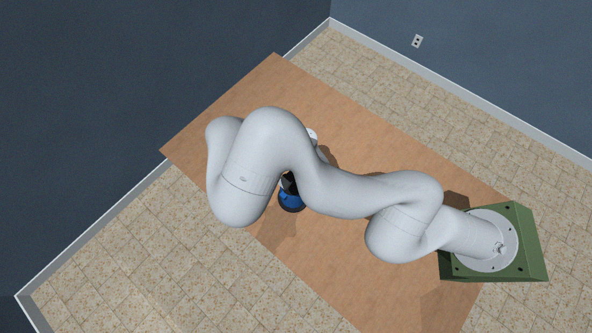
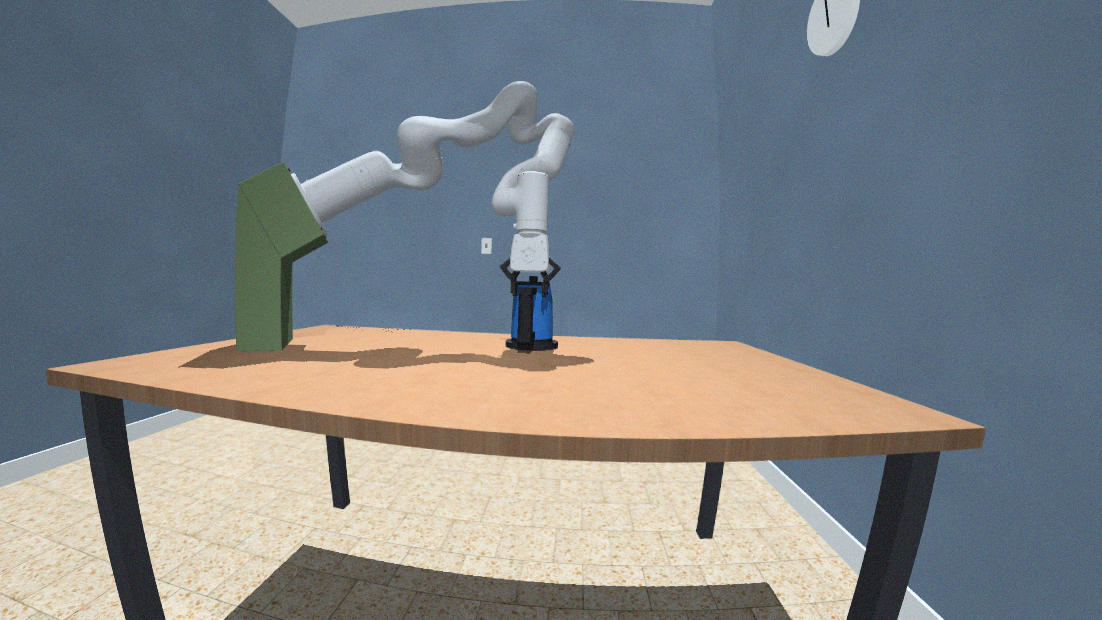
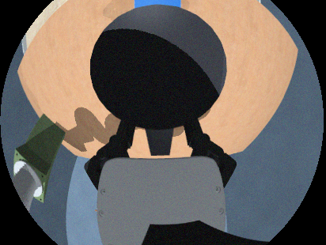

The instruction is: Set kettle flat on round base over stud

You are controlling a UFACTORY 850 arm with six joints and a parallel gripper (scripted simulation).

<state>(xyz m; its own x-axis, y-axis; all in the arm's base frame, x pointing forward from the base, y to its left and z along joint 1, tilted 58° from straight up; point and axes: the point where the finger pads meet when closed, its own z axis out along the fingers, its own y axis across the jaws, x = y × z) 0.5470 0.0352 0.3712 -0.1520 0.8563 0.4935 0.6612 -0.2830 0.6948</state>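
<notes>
From the top, the white arm [image 1: 331, 186] blankets nearly everything, with just a sliver of the blue kettle [image 1: 290, 199] peeking out on its dark round base [image 1: 292, 208], mid-counter [image 1: 372, 136]. Exterior view now: the kettle [image 2: 539, 312] stands upright on the base [image 2: 531, 344], seemingly seated flat, and the gripper [image 2: 530, 271] sits directly above it, jaws spread wide and gripping nothing. The black handle bar [image 2: 524, 316] runs vertically straight below, so a straight lift looks like the clean way out. Wrist view: the dark lid [image 3: 158, 67] fills the frame, its handle between the parted fingers. No readable writing anywhere.
</notes>
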